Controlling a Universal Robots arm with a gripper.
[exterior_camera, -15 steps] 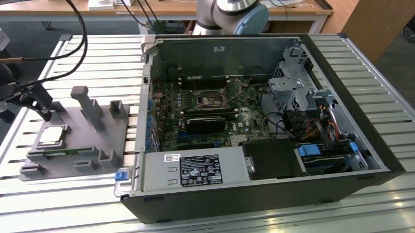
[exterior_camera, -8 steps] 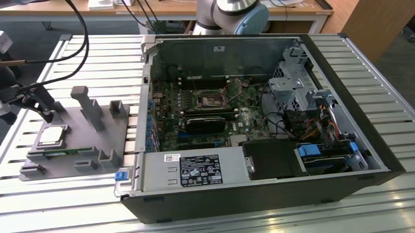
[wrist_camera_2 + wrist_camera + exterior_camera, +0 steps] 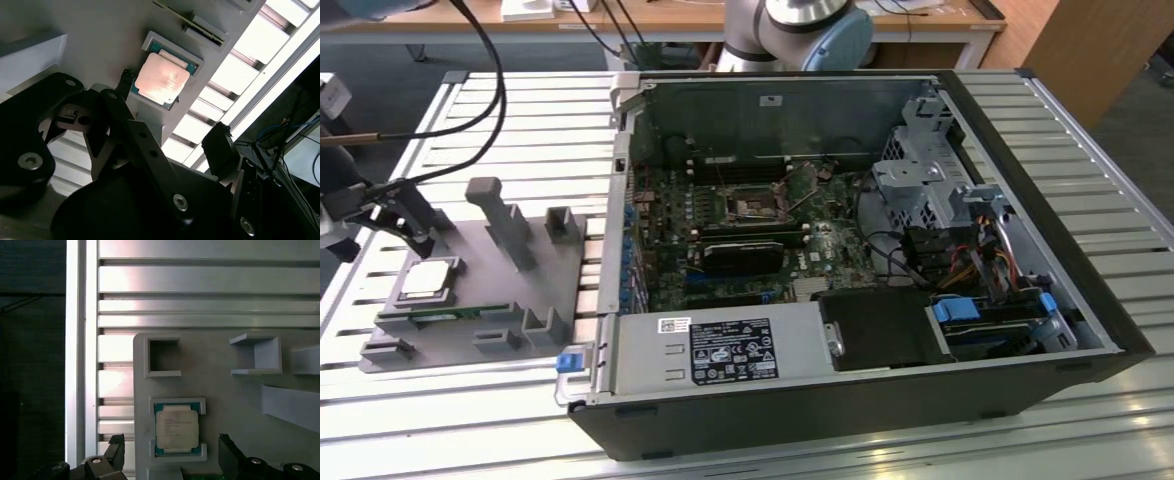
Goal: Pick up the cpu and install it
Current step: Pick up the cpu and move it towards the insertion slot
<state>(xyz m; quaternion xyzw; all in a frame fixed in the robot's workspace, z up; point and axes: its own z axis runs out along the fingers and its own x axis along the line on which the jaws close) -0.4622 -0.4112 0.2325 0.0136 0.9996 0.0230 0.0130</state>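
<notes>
The cpu (image 3: 430, 279) is a small square chip with a silvery top. It lies flat in a framed pocket of the grey holder plate (image 3: 520, 290), on the exterior view's left. Both wrist views show the cpu (image 3: 162, 79) (image 3: 176, 429) resting in its pocket. My gripper (image 3: 394, 215) hangs just above and beside it, open. Its two black fingers (image 3: 116, 452) stand wide apart on either side of the chip without touching it. The gripper (image 3: 171, 445) (image 3: 172, 112) holds nothing.
An open computer case (image 3: 854, 250) lies on the slatted metal table (image 3: 1067, 110), its motherboard socket (image 3: 757, 208) exposed. The holder plate carries a green memory stick (image 3: 438, 318), upright grey posts (image 3: 500, 215) and empty pockets (image 3: 164, 356). Cables (image 3: 480, 60) trail from the arm.
</notes>
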